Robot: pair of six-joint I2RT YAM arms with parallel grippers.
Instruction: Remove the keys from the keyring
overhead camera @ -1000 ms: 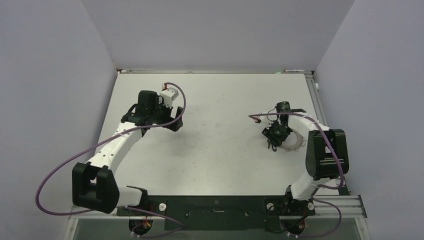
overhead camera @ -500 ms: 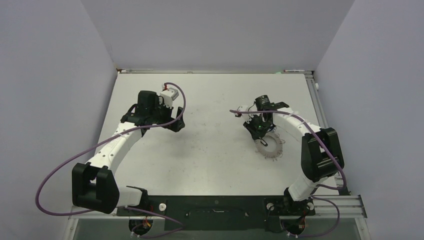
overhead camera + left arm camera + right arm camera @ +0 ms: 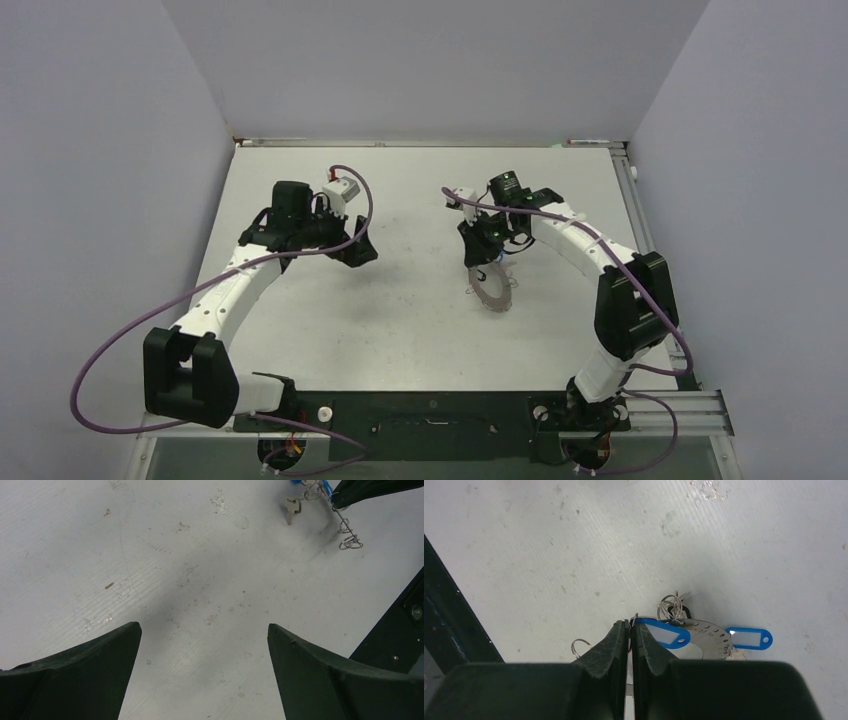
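Swinging in from the table's right edge, our right gripper (image 3: 484, 264) has carried the keyring (image 3: 492, 292) toward the middle, its jaws pinched together on the rim. Our left gripper (image 3: 362, 250) waits spread wide over bare table (image 3: 420, 330). We judge the thin edge-hold could slip and drop the ring, or the dangling keys (image 3: 291, 509) and blue tags (image 3: 749, 638) could tangle. We cannot see the pinch point itself, nor count the keys among the wire loops (image 3: 349, 539).

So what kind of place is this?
Likely a robotics lab test cell: a white table walled by plain panels, a left arm and right arm bolted at its near edge, and one keyring.
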